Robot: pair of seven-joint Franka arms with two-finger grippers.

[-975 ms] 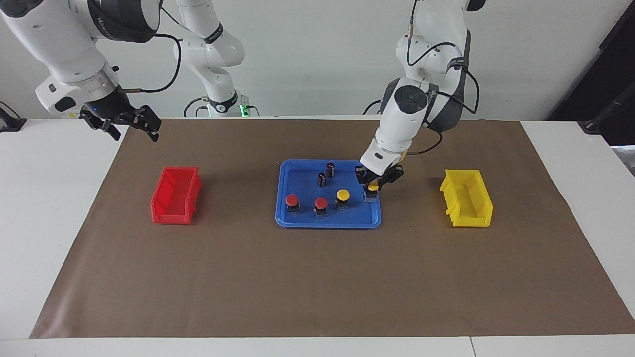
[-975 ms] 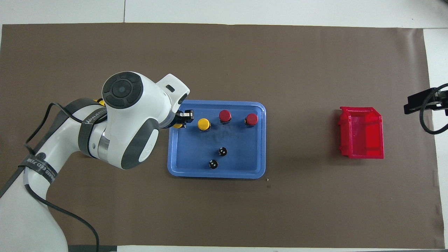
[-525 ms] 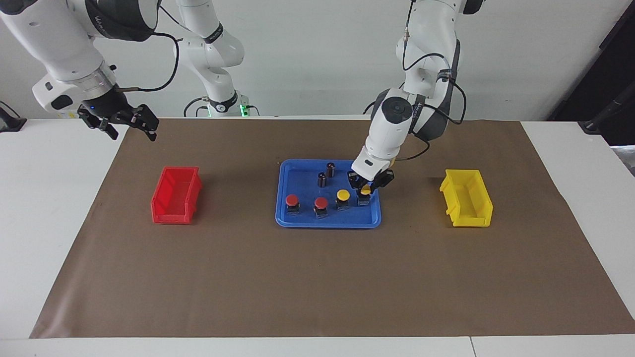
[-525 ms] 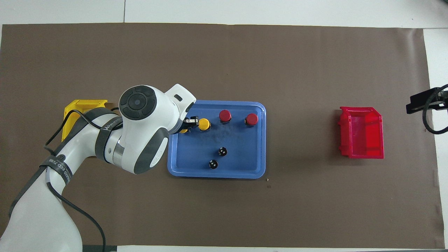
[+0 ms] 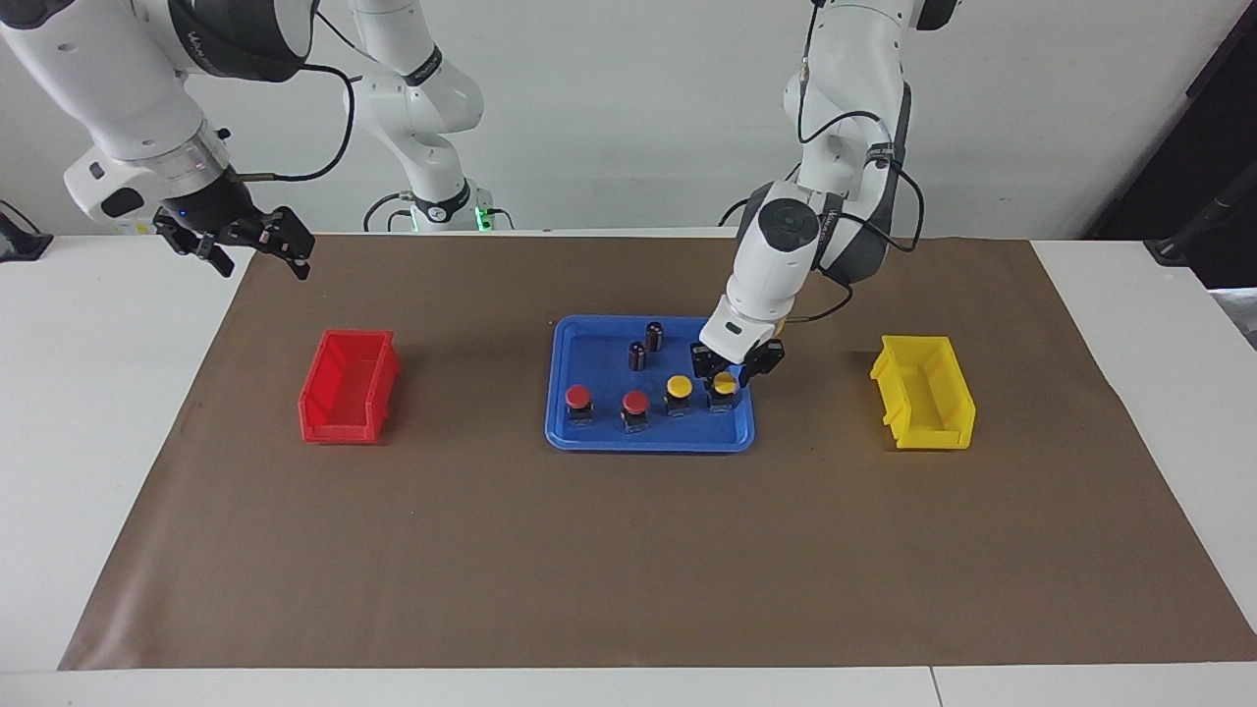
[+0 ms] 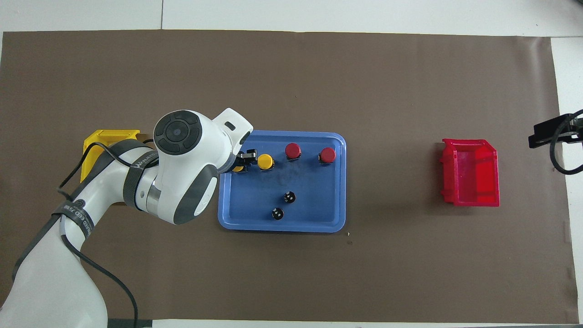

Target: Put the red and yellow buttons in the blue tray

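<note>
Release is what we are finishing: our left gripper [image 5: 728, 371] is parting narrowly around the last yellow button [image 5: 724, 386] at the blue tray's [image 5: 589, 437] edge, needing a straight lift.

A red bin [image 5: 348, 387] and a yellow bin [image 5: 924, 392] sit well apart on brown paper [image 5: 628, 550].

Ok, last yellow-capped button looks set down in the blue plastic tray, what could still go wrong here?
1. The left gripper sits right at the yellow-capped push button nearest the left arm's end; lifting away could drag or tip it.
2. That button stands close to the rim of the flat blue plastic tray, so a nudge might push it out.
3. The second yellow-capped button stands beside it and could be clipped.
The right gripper waits, open.
</note>
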